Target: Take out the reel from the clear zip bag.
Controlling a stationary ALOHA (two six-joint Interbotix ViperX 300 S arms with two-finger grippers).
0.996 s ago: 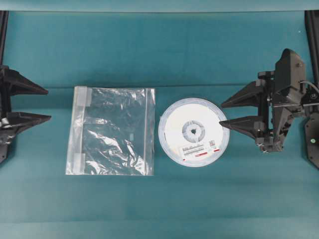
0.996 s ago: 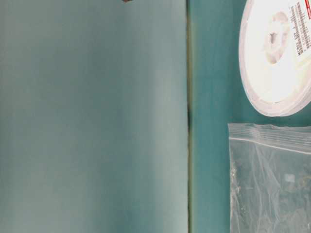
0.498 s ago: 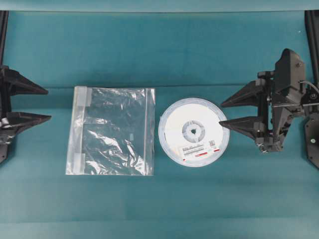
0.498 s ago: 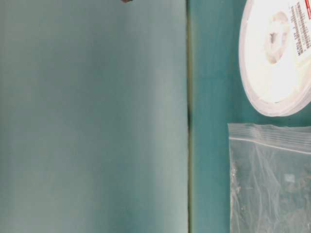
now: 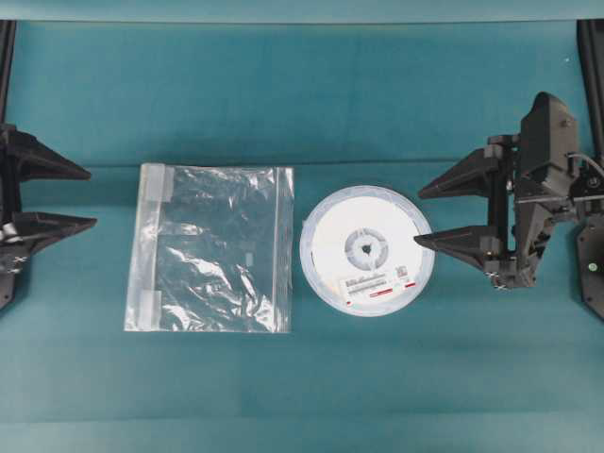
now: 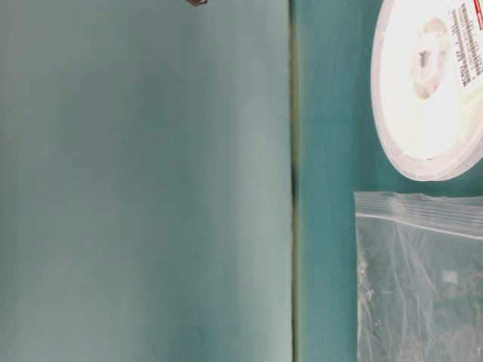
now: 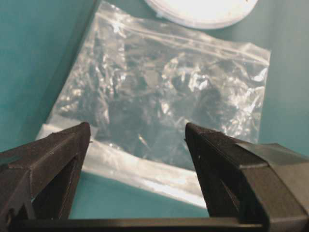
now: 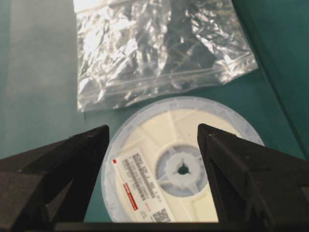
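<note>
Reel lies flat on the counter just beside the clear zip bag — seemingly done. Right pincer and left pincer gape wide, both empty.

On the reel, one white label carrying rows of small black print, too fine to make out in any view. Along one edge of that label a red stripe, perhaps with lettering, unreadable; beside it a small square code patch, likewise not decipherable. Nothing printed on the bag, and no brand, number or sign legible anywhere else.
</note>
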